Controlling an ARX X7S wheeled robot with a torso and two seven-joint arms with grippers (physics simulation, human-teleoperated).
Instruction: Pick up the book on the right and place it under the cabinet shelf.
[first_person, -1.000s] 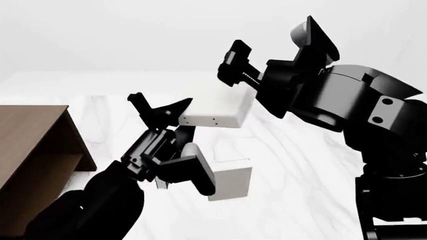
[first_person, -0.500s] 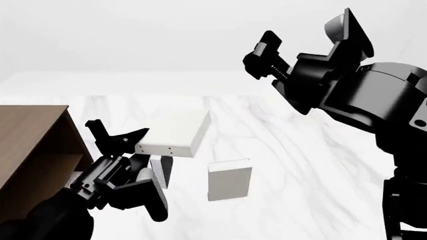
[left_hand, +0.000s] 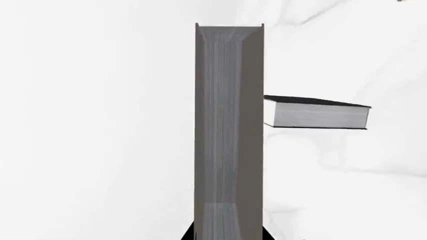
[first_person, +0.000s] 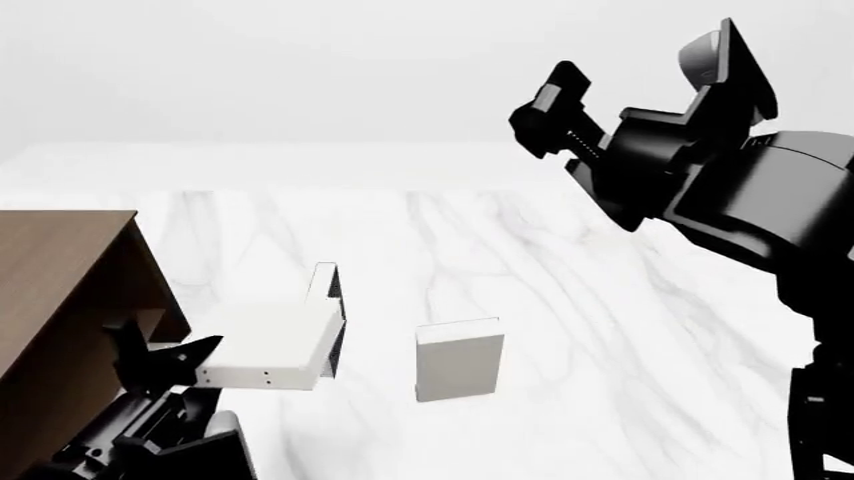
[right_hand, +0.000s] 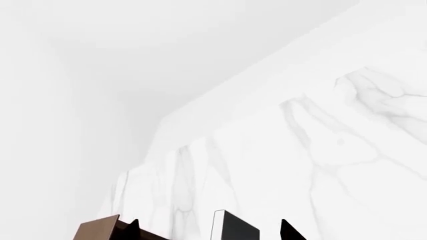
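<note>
My left gripper (first_person: 167, 360) is shut on the book (first_person: 267, 345), a plain white slab with tiny dots on its near edge. It hangs flat and low, just right of the dark brown cabinet shelf (first_person: 67, 290). The left wrist view shows the book (left_hand: 229, 130) edge-on, running out from between the black fingertips (left_hand: 189, 235). My right gripper (first_person: 550, 108) is raised high at the upper right, far from the books. Its two fingertips (right_hand: 133, 227) stand apart with nothing between them, so it is open.
A white book with a black face (first_person: 324, 285) stands upright just behind the held book and also shows in the right wrist view (right_hand: 233, 229). A plain grey book (first_person: 461, 360) stands on the marble table (first_person: 601, 300) to the right. Another book (left_hand: 317, 114) shows beside the held one.
My left gripper has carried the book down and to the left, from mid-table to beside the cabinet. The right arm has lifted a little further up and to the right.
</note>
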